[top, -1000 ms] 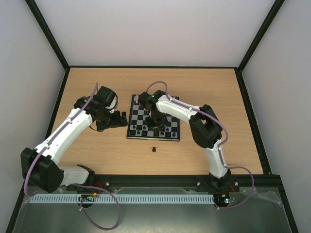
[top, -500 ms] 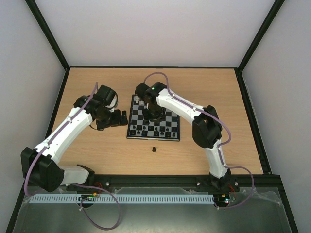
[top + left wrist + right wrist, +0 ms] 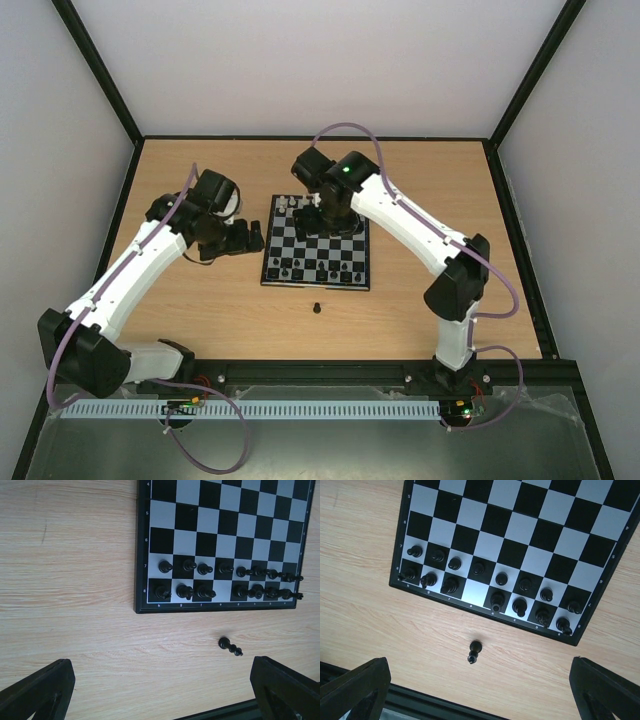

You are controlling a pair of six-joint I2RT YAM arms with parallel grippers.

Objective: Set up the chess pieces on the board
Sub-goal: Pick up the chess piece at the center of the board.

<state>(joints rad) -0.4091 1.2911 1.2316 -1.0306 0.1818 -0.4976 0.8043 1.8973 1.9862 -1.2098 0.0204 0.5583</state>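
The board (image 3: 334, 246) lies flat in the middle of the table. Two rows of black chess pieces (image 3: 497, 600) (image 3: 202, 569) stand along its near edge, and one pale back-row square among them is bare. A few pale pieces (image 3: 286, 203) sit at its far left corner. One black piece (image 3: 316, 307) (image 3: 475, 651) (image 3: 230, 646) lies on the wood in front of the board. My right gripper (image 3: 322, 222) (image 3: 479, 680) hangs open and empty above the board's far half. My left gripper (image 3: 250, 240) (image 3: 161, 680) is open and empty, just off the board's left edge.
A black rail (image 3: 320, 368) (image 3: 420, 705) runs along the table's near edge, close behind the loose piece. White walls with black posts (image 3: 100, 80) close the table in on three sides. Bare wood (image 3: 440, 200) stretches right of the board.
My right gripper has opened, lifted off the board's middle and drawn back toward its far side, its elbow swinging right. The left arm has barely shifted.
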